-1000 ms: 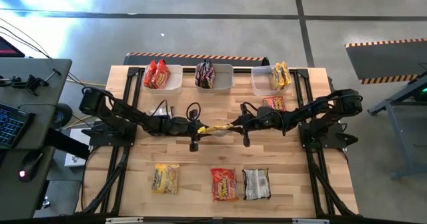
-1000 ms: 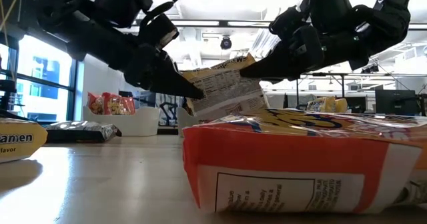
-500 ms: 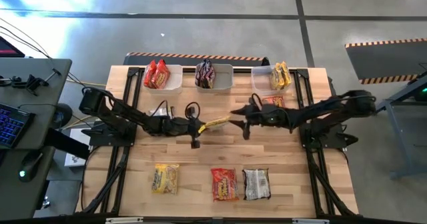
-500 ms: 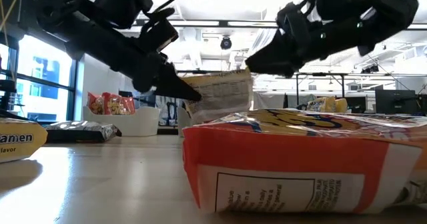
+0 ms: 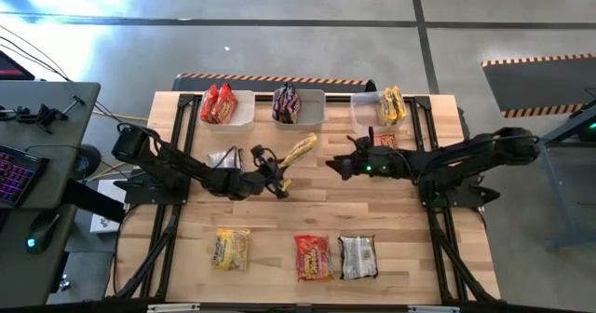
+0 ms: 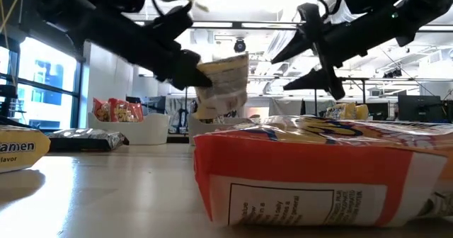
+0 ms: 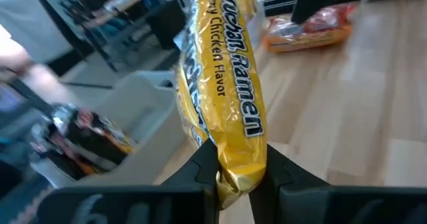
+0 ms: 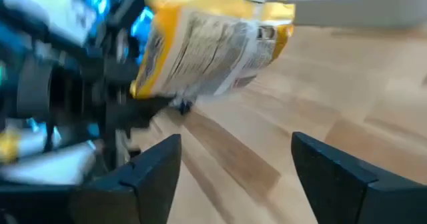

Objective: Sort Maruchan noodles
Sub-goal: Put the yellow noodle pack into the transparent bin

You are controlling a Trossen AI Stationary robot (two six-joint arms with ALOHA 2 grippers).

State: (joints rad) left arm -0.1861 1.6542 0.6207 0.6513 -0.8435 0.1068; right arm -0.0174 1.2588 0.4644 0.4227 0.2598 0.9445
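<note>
- Your left hand (image 7: 233,174) is clamped tight on one end of a yellow packet (image 5: 300,149), holding it clear of the bench (image 5: 279,220) just left of centre; most of the packet sticks out unsupported toward one o'clock.
- Your right hand (image 5: 337,164) stands wide open with nothing in it, at about three o'clock from that packet and near it.
- Three bins sit along the twelve o'clock edge: the red bin (image 5: 229,108), the dark bin (image 5: 298,106) and the yellow bin (image 5: 377,108), each with matching packets.
- Loose packets on the bench: a red one (image 5: 382,142) under your right arm, plus a yellow one (image 5: 231,249), a red one (image 5: 313,256) and a silver one (image 5: 357,256) along the six o'clock edge.
- Watch this: the grip is only on the crimped end, so I'd say a quick swing could let the packet slip or flop.
- The yellow bin lies past your right arm; carrying across risks clipping that arm.
- Dropping short would land it on the bench.
</note>
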